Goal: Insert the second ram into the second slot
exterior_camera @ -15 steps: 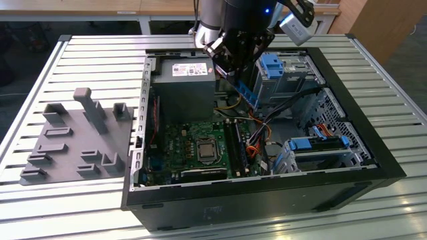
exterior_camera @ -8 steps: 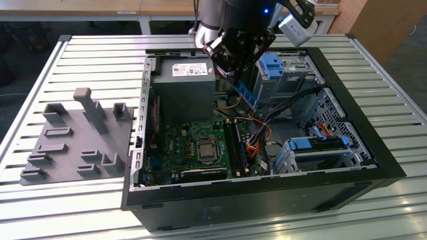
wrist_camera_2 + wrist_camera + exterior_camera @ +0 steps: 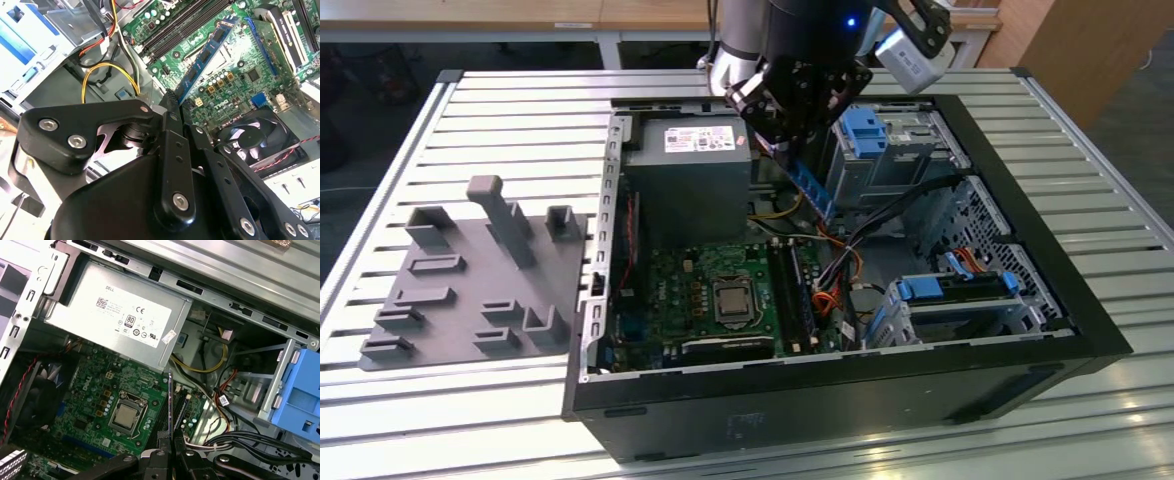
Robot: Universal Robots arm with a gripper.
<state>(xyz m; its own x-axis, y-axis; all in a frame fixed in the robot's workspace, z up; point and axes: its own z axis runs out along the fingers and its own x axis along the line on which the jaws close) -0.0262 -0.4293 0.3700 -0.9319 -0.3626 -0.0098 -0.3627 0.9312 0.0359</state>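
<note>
Slatted metal table (image 3: 494, 110), open computer case (image 3: 854, 390) | pincer (image 3: 781, 140) clamped on second ram (image 3: 811, 190), held above motherboard (image 3: 707, 300)

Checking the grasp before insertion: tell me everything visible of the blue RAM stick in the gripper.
The second ram is a thin, narrow blue circuit-board stick with dark chips. The gripper clamps it near the middle; the rest juts out free above the green motherboard, apparently touching nothing else, seated in no slot.

Held middle part of second ram (image 3: 205, 54) hidden inside tool (image 3: 172, 100) (arm (image 3: 807, 30) cropped at exterior view's top).
</note>
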